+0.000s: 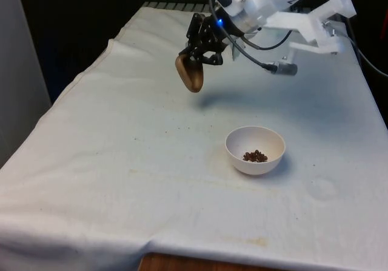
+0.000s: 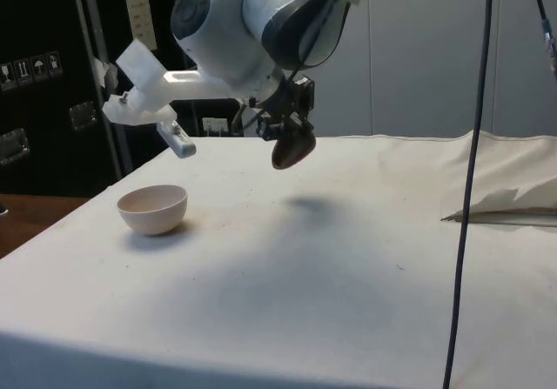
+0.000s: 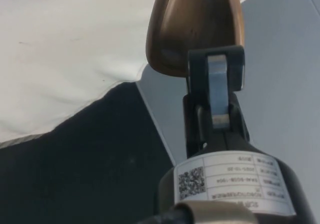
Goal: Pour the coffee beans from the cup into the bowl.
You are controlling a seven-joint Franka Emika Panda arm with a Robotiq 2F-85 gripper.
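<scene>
A brown wooden cup [image 1: 189,73] hangs tipped on its side above the table, with my gripper [image 1: 200,54] shut on its rim. In the side view the cup [image 2: 292,150] is well above the cloth, to the right of the bowl [image 2: 153,209]. The white bowl [image 1: 255,150] rests on the cloth toward the front view's right and holds a small heap of coffee beans [image 1: 255,156]. The cup is off to the front view's left of the bowl and farther back, not over it. The wrist view looks into the cup's [image 3: 195,26] smooth brown inside with one finger [image 3: 217,86] across it.
The white cloth [image 1: 121,162] covers the table, with a fold [image 2: 500,202] at the side view's right. A dark cable [image 2: 470,180] hangs in front of the side camera. The table's wooden front edge [image 1: 182,264] peeks out beneath the cloth.
</scene>
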